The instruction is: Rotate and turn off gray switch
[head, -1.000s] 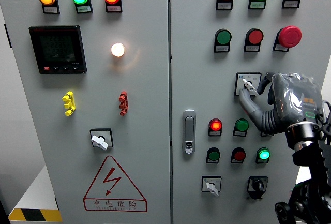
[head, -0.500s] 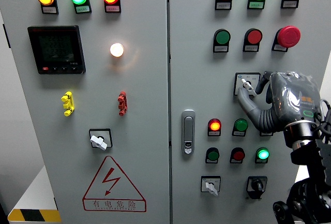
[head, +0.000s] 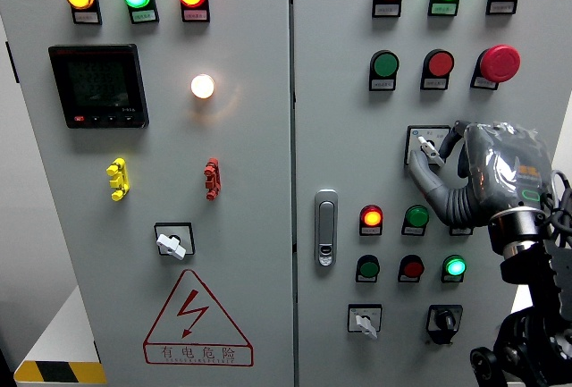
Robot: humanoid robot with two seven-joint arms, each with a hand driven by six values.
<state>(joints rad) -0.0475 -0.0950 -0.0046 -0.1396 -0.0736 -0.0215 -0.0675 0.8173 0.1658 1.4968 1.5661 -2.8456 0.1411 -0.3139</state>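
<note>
Gray electrical cabinet fills the view, two door panels with a seam down the middle. Left panel: meter display, lit white lamp, warning triangle. Right panel: rows of red and green buttons, door latch. Right robot hand comes in from right edge, fingers curled and pinching the gray switch, mid-height on right panel. Knob points up-left; looks like grip is set but whether the turn is finished can't be judged, release is left. Room is tight: red mushroom button above, green button just below hand. Left arm not visible.
</note>
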